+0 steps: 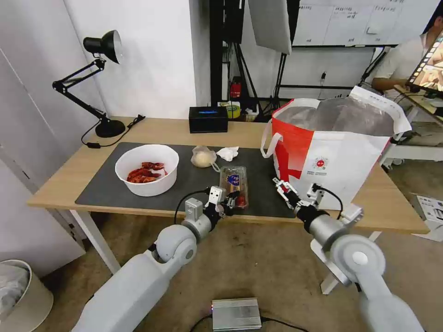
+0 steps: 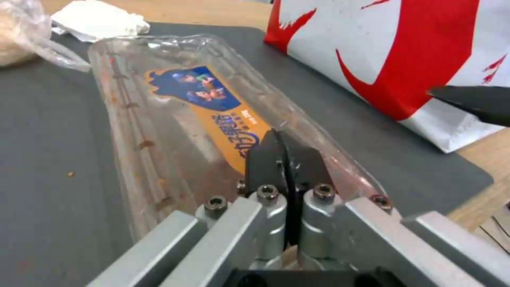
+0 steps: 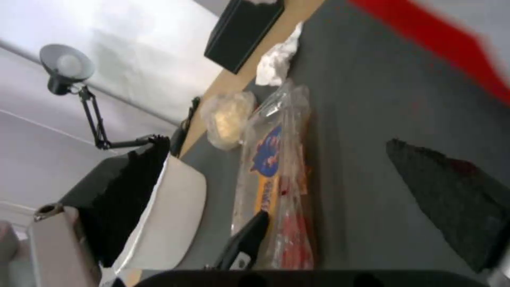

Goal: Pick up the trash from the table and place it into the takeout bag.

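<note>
The clear hinged tray (image 1: 234, 183) with a blue-and-orange label lies on the dark mat. My left gripper (image 1: 229, 202) is at its near end. In the left wrist view the left gripper (image 2: 285, 149) has its black fingers pressed together on the tray (image 2: 175, 103) edge. The white bowl (image 1: 146, 169) of red shells stands to the left. The small clear bag (image 1: 203, 157) and crumpled tissue (image 1: 228, 153) lie behind the tray. The takeout bag (image 1: 332, 152) stands upright at the right, mouth open. My right gripper (image 1: 283, 187) hovers open beside the bag's near corner.
A black box (image 1: 208, 119) and a black desk lamp (image 1: 99, 78) stand at the back of the table (image 1: 64, 184). The table's front edge runs just under both wrists. A metal box (image 1: 236, 313) lies on the floor below.
</note>
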Controlling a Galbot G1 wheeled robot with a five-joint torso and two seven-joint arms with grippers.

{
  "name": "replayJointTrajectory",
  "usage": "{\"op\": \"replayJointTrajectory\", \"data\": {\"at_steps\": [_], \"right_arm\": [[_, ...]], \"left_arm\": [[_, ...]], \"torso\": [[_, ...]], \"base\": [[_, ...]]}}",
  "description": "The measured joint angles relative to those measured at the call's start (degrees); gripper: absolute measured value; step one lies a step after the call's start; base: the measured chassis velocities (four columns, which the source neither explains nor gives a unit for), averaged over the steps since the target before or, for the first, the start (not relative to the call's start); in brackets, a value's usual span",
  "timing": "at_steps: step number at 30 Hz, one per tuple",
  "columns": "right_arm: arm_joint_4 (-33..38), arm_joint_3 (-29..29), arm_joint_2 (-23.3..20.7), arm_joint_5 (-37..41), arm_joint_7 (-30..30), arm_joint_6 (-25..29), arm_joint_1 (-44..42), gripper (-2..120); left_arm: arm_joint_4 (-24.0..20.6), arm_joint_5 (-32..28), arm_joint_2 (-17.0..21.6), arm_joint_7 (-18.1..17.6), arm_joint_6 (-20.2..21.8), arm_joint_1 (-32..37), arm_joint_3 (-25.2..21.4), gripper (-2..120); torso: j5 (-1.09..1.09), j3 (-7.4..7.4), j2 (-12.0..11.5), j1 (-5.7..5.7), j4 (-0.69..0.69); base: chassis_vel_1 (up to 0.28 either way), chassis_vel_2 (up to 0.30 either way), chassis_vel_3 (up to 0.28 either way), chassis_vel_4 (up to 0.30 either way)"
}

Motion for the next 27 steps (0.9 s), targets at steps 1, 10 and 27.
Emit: {"op": "replayJointTrajectory", "data": {"at_steps": [1, 10, 27], "right_arm": [[-0.8, -0.8, 0.1, 0.0, 0.3, -0.1, 1.2, 100], [-4.5, -3.8, 0.5, -0.2, 1.7, -0.5, 6.5, 100], [-12.2, -8.1, 3.6, -0.1, 6.4, -4.2, 15.1, 100]], "left_arm": [[-0.1, 0.0, 0.0, -0.1, 0.0, 0.1, 0.0, 0], [-1.0, -0.6, -0.1, -1.2, 0.0, 0.0, -0.1, 0], [-1.7, -1.6, -0.2, -1.7, 0.0, -0.3, -0.2, 0]], "torso": [[0.0, 0.0, 0.0, 0.0, 0.01], [0.0, 0.0, 0.0, 0.0, 0.0], [0.0, 0.0, 0.0, 0.0, 0.0]], "base": [[0.0, 0.0, 0.0, 0.0], [0.0, 0.0, 0.0, 0.0], [0.0, 0.0, 0.0, 0.0]]}}
